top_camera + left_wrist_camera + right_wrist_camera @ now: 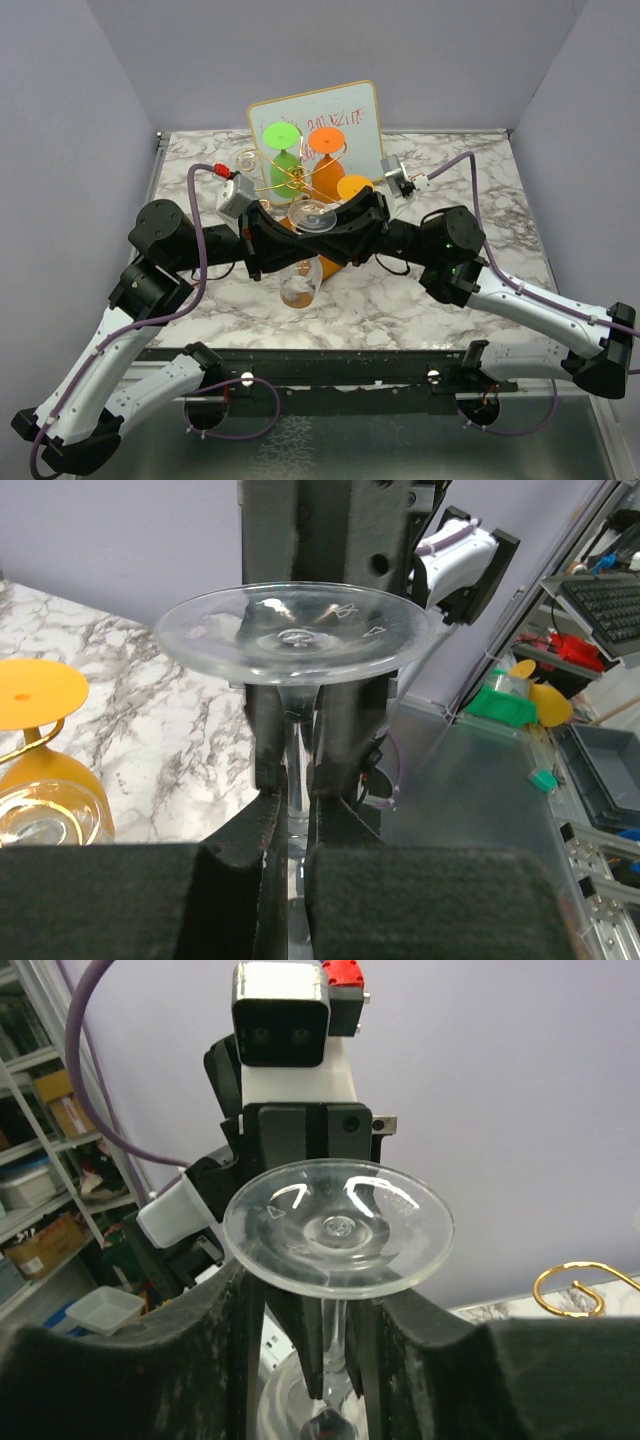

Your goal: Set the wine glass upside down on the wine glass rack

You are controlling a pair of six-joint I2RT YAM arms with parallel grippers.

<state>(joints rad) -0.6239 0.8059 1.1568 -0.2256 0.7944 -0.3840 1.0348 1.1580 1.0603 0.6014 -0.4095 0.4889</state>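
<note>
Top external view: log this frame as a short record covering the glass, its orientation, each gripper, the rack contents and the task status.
wine glass: clear, held between both arms, on the near side of the rack
orientation: foot up, bowl down
left gripper: shut on the stem
right gripper: jaws flank the stem; grip unclear
wine glass rack: holds green glass, orange glass and yellow glass, all inverted
status: clear glass not yet hung
</note>
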